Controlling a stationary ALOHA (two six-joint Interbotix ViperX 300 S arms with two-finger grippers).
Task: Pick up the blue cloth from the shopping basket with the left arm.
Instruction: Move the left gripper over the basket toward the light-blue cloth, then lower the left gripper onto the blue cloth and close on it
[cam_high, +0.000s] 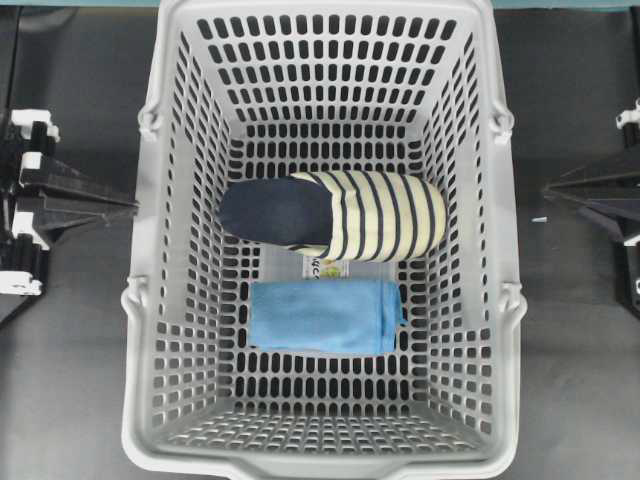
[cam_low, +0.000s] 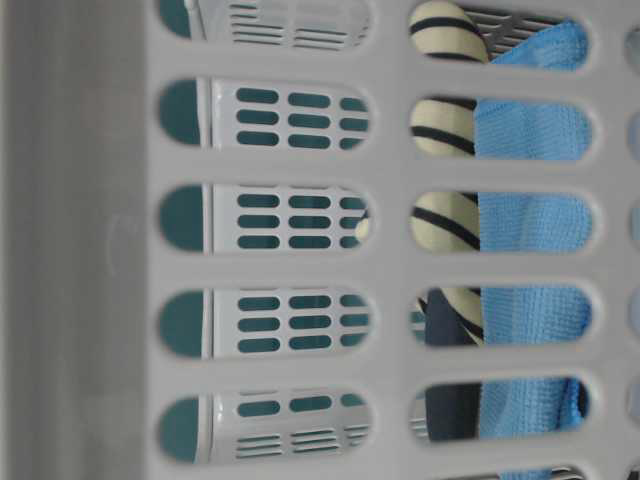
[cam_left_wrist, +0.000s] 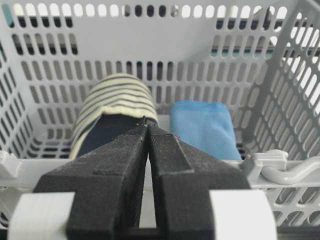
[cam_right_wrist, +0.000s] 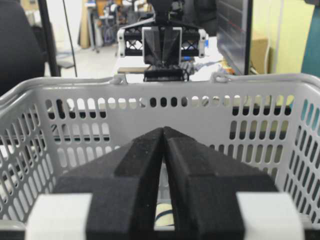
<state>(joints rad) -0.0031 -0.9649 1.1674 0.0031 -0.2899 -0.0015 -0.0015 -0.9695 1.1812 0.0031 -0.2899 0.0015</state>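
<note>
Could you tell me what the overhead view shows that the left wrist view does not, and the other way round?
Only the overhead view shows the whole basket from above, both arms parked outside it, and a label under the slipper. Only the left wrist view shows the left gripper up close, jaws shut, outside the rim. Both show the blue cloth lying beside the slipper on the basket floor.

left end effector (cam_left_wrist: 147, 131) closed, empty, level; right end effector (cam_right_wrist: 164, 134) closed, empty, level.
</note>
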